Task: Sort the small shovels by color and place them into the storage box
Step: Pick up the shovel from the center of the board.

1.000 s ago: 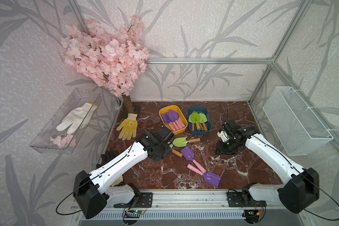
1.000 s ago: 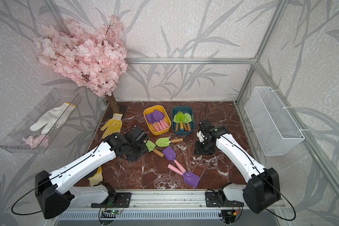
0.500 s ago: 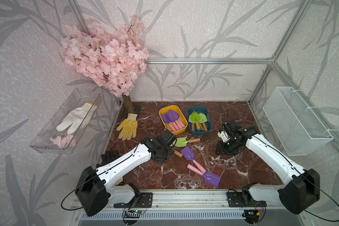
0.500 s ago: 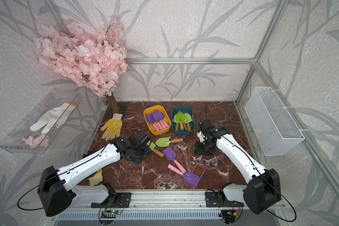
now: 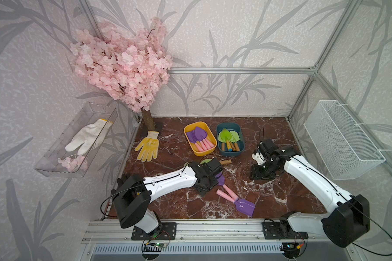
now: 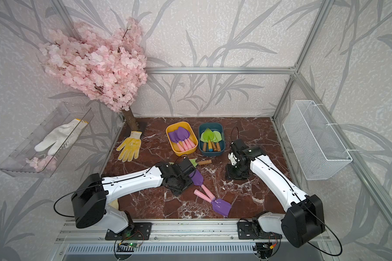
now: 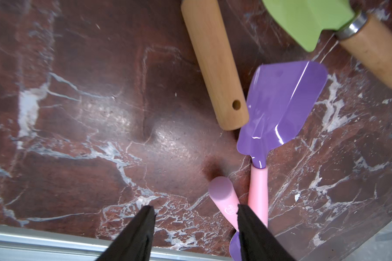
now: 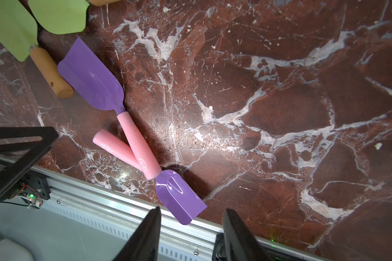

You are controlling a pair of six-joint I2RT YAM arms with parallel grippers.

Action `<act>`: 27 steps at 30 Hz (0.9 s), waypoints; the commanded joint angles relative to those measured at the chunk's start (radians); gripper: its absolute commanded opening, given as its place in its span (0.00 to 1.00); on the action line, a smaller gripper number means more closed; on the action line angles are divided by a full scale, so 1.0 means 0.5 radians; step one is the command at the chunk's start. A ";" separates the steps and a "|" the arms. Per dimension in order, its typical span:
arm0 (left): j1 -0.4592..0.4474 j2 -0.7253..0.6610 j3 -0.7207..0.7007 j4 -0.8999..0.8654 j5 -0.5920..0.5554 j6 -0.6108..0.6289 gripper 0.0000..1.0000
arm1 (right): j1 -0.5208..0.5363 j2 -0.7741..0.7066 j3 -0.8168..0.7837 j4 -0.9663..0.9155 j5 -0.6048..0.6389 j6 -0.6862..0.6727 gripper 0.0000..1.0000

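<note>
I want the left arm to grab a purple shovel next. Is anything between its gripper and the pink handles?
Nothing visible. The open left gripper is right beside the crossed handles; one lies over the other.

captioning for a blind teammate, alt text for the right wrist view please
A purple shovel and a second purple shovel lie with pink handles crossed on the red-brown marble tabletop. A light green wooden-handled shovel sits beside them; the right gripper is open and empty.

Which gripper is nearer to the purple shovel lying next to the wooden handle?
Left. The left gripper hovers open right beside the pink handle of that purple shovel; the right gripper hangs farther off to the robot's right, well apart from it.
</note>
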 commanded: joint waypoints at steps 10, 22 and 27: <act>-0.127 0.191 0.135 0.142 0.077 -0.156 0.61 | -0.027 -0.057 -0.042 -0.024 0.010 -0.019 0.49; -0.175 0.278 0.120 0.256 0.140 -0.229 0.59 | -0.060 -0.063 -0.060 -0.026 0.009 -0.046 0.49; -0.181 0.289 0.097 0.287 0.147 -0.241 0.59 | -0.071 -0.073 -0.084 -0.017 0.010 -0.050 0.50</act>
